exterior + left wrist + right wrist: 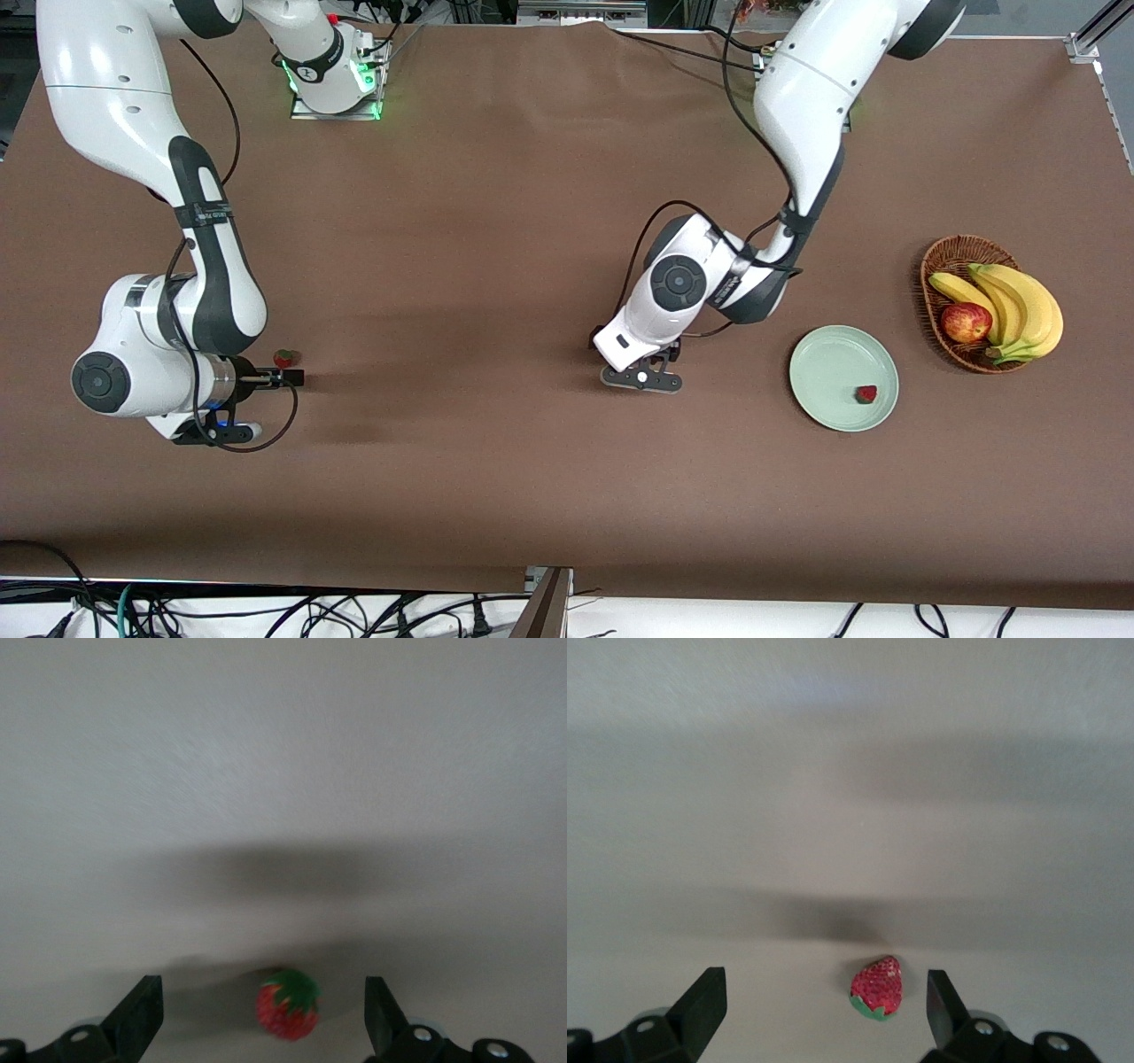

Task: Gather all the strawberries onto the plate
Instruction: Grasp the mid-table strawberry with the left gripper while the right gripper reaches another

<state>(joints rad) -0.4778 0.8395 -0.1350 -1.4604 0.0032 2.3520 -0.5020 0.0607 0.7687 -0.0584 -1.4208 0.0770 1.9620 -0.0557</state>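
Observation:
One strawberry (866, 393) lies in the pale mint-green plate (824, 368), toward the left arm's end of the table. A second strawberry (283, 358) lies on the brown cloth at the right arm's end. My right gripper (285, 372) is low beside it. In the right wrist view the strawberry (877, 988) sits between the open fingers of the right gripper (822, 988), closer to one finger. My left gripper (645, 372) is low over mid-table, open. A third strawberry (288, 1003) lies between the fingers of the left gripper (261, 992). The left hand hides it in the front view.
A brown wicker basket (941, 257) with bananas (1019, 306) and a red apple (966, 322) stands beside the plate, farther from the front camera and toward the table's end. Brown cloth covers the table.

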